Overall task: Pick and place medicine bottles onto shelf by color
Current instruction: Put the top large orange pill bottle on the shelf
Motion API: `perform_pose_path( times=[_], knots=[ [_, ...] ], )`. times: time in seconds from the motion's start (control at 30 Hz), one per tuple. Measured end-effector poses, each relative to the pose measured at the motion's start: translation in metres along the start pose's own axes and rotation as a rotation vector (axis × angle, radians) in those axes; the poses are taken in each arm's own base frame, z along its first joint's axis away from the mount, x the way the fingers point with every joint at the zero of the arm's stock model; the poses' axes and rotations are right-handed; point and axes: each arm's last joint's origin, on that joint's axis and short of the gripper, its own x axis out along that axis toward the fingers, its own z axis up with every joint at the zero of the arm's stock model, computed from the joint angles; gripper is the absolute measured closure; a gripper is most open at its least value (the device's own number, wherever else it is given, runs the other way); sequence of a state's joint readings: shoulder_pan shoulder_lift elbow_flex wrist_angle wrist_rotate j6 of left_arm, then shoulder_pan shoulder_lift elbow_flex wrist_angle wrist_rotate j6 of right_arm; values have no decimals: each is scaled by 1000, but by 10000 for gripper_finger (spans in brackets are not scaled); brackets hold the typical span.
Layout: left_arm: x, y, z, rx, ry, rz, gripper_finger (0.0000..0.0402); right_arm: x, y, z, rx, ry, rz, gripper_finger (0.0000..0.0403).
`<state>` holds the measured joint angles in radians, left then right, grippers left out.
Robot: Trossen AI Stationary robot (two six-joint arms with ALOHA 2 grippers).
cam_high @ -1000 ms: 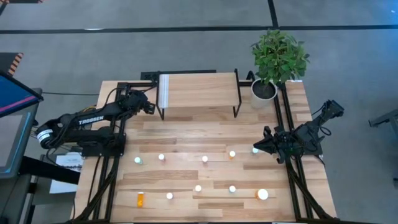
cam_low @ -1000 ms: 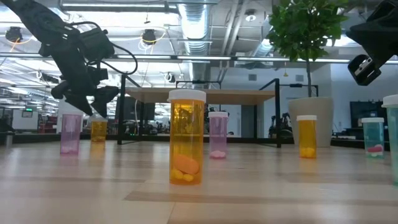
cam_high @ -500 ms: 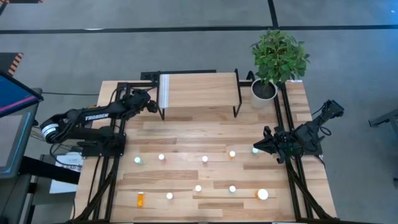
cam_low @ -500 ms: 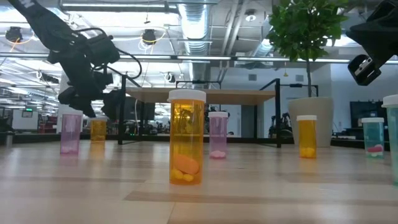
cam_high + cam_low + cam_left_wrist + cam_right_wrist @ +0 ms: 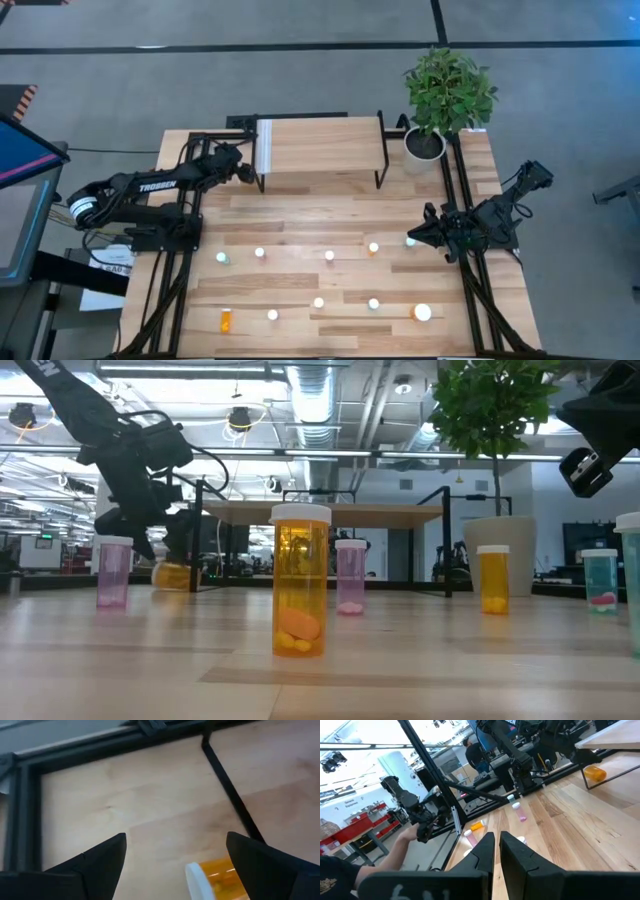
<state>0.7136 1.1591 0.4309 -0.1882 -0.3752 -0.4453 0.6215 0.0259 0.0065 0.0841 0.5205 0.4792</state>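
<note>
The left end effector [image 5: 243,171] hangs at the far left of the surface [image 5: 300,225], just beside the shelf's white-strip end, with its fingers [image 5: 100,862] spread wide and nothing between them; directly below them an orange bottle [image 5: 217,879] lies on its side on the wood, white cap toward the camera, close to a black leg of the shelf [image 5: 320,145]; in the low view the same bottle [image 5: 172,574] lies tipped over under the dark arm, beside an upright pink bottle [image 5: 113,571]; the shelf top itself carries no bottles; the remaining medicine bottles [image 5: 329,256] stand scattered over the near half of the surface in two loose rows, one orange one [image 5: 225,320] lying down near the front left corner; the right end effector [image 5: 413,238] waits at the right edge of the surface, its fingers [image 5: 485,851] pressed together and gripping nothing; a potted plant [image 5: 447,95] stands at the far right corner beside the shelf.
</note>
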Motion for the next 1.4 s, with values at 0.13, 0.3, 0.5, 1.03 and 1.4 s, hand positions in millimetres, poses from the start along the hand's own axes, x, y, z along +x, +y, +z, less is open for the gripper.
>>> perform_pose_path(
  times=[0.13, 0.3, 0.5, 1.03, 1.4],
  knots=[
    [0, -2, -3, 94, 58, -88, 70, 0, 0, 0, 0, 0, 0, 349],
    [-2, 1, -10, 210, 133, -102, 70, 0, 0, 0, 0, 0, 0, 349],
    [-13, 5, -7, 209, 97, -100, 70, 0, 0, 0, 0, 0, 0, 349],
    [-90, 10, -14, 68, -41, -519, 113, 0, 0, 0, 0, 0, 0, 349],
    [-114, -8, -40, 31, -15, -558, 199, 0, 0, 0, 0, 0, 0, 349]
  ],
)
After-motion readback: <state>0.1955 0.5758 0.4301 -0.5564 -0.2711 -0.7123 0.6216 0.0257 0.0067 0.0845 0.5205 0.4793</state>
